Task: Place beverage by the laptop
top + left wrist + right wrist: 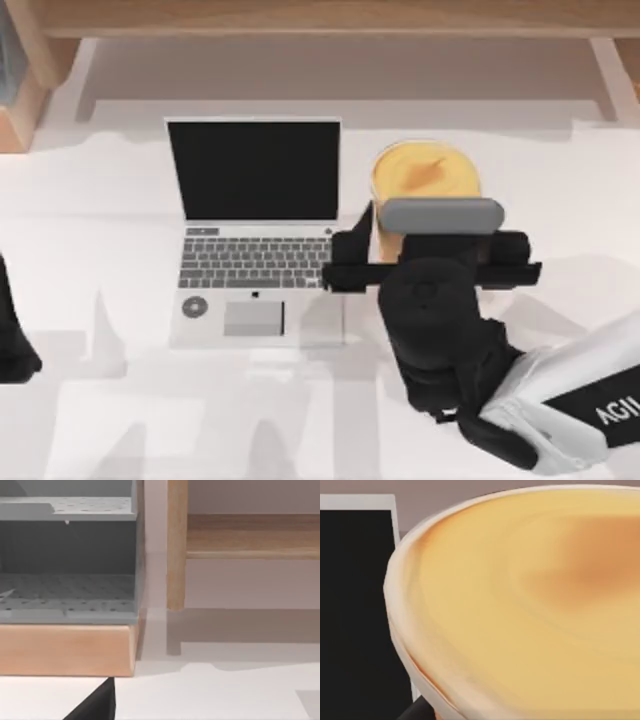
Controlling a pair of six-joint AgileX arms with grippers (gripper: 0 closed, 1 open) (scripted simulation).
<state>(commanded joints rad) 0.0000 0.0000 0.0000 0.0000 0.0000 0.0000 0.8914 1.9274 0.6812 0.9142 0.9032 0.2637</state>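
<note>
Beverage stands just right of the laptop, level with its black screen; right gripper sits at the cup's near side (whether its jaws clasp the cup, I cannot tell); left arm parked at the table's left edge.

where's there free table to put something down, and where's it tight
Free: the white table left of the laptop, and the strip in front of its trackpad. Tight: right of the laptop, where the beverage stands close beside the screen with the right gripper at it.
</note>
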